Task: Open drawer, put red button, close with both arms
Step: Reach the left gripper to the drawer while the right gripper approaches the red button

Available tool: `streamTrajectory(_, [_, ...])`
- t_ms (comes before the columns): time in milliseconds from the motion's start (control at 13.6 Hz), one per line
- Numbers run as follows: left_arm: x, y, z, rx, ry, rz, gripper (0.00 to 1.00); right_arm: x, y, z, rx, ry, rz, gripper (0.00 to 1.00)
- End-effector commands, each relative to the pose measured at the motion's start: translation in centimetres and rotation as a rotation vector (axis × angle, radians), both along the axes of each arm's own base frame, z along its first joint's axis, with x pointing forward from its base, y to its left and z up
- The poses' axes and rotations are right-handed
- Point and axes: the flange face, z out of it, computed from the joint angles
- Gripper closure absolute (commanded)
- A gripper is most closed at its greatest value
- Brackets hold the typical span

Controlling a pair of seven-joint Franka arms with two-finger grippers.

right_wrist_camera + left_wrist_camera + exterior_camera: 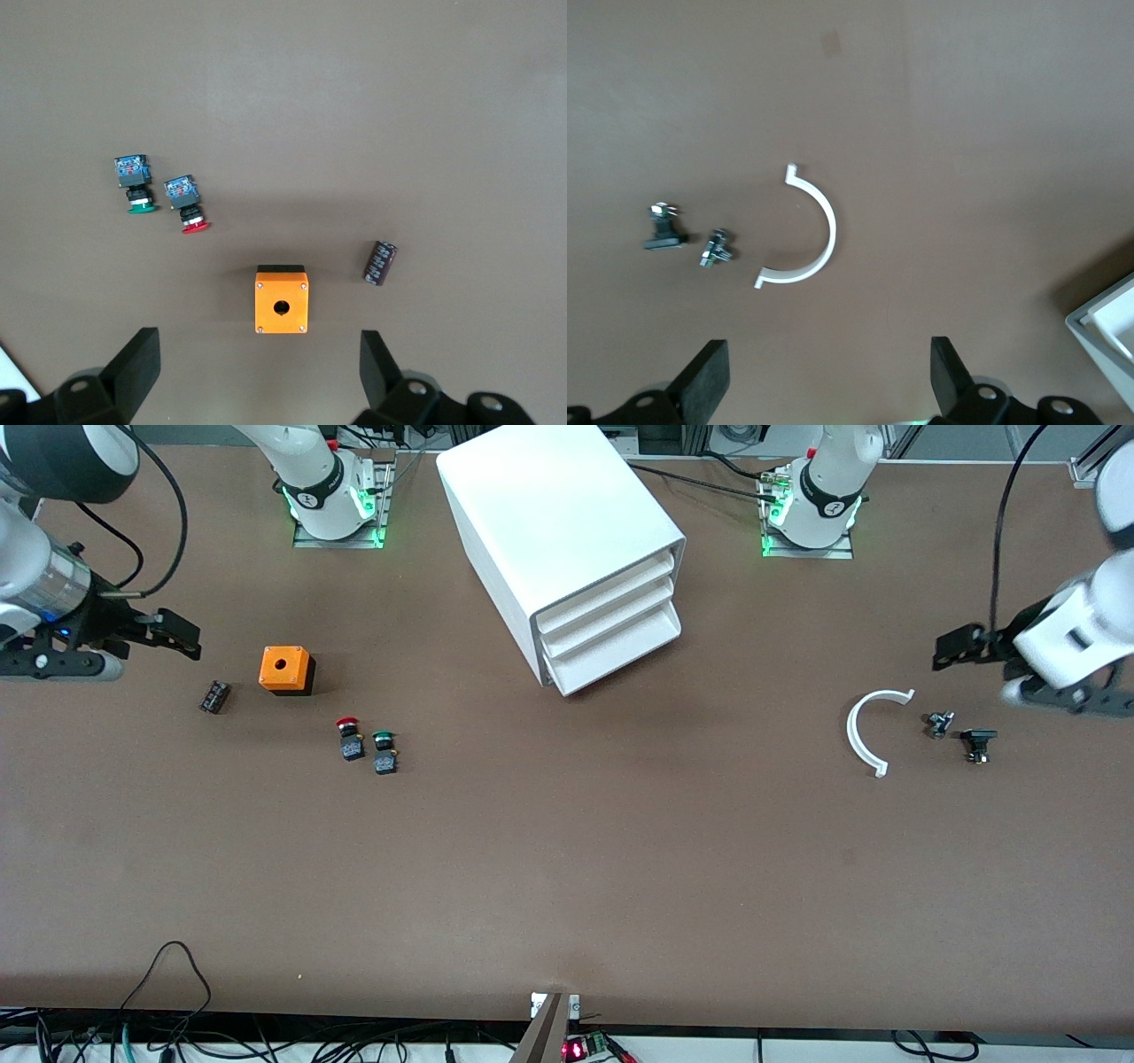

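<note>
Nothing done yet, by the look of it: opening, loading and closing all remain. Drawer (611,607), middle of three in the cabinet (554,514), shut flush; contents hidden. Red button (349,738) lying on the table (567,868), off toward the right arm's end from the cabinet and nearer the camera, just beside the green button (384,751), close to the orange box (285,670). Right gripper (182,638) hovering past the orange box, jaws spread wide, empty. Left gripper (952,646) hovering toward the left arm's end from the cabinet, over the table near the white clip (868,731), jaws likewise wide, empty.
</note>
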Motion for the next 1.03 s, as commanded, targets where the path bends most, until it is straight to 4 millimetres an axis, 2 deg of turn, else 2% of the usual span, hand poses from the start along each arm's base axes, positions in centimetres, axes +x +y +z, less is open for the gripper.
streamTrajectory(0, [1.6, -3.9, -5.6, -0.084, 0.099, -0.061, 0.0, 2.0, 1.8, -2.8, 0.009, 0.008, 0.029, 0.0])
streamTrajectory(221, [1.3, -7.7, -15.1, -0.318, 0.185, 0.036, 0.0, 4.1, 6.3, -8.2, 0.023, 0.042, 0.091, 0.0])
streamTrajectory(295, [0.4, -9.5, -17.8, -0.39, 0.202, 0.079, 0.0, 4.7, 6.8, -9.6, 0.03, 0.031, 0.112, 0.0])
streamTrajectory(442, [-2.8, -14.4, -21.6, -0.483, 0.256, 0.112, 0.0, 4.9, 9.9, -12.8, 0.04, 0.054, 0.167, 0.0])
streamTrajectory(516, [-4.3, -17.0, -22.6, -0.529, 0.288, 0.12, 0.0, 5.0, 10.9, -14.7, 0.04, 0.074, 0.187, 0.0])
streamTrajectory(663, [-7.5, -21.3, -24.1, -0.632, 0.365, 0.17, 0.0, 5.6, 11.2, -17.7, 0.044, 0.065, 0.202, 0.0])
streamTrajectory(884, [-10.7, -25.8, -25.2, -0.712, 0.378, 0.144, 0.0, 6.1, 11.2, -20.9, 0.044, 0.073, 0.235, 0.0])
streamTrajectory(958, [-11.6, -26.6, -25.7, -0.732, 0.382, 0.149, 0.0, 6.4, 11.3, -21.9, 0.049, 0.071, 0.291, 0.0])
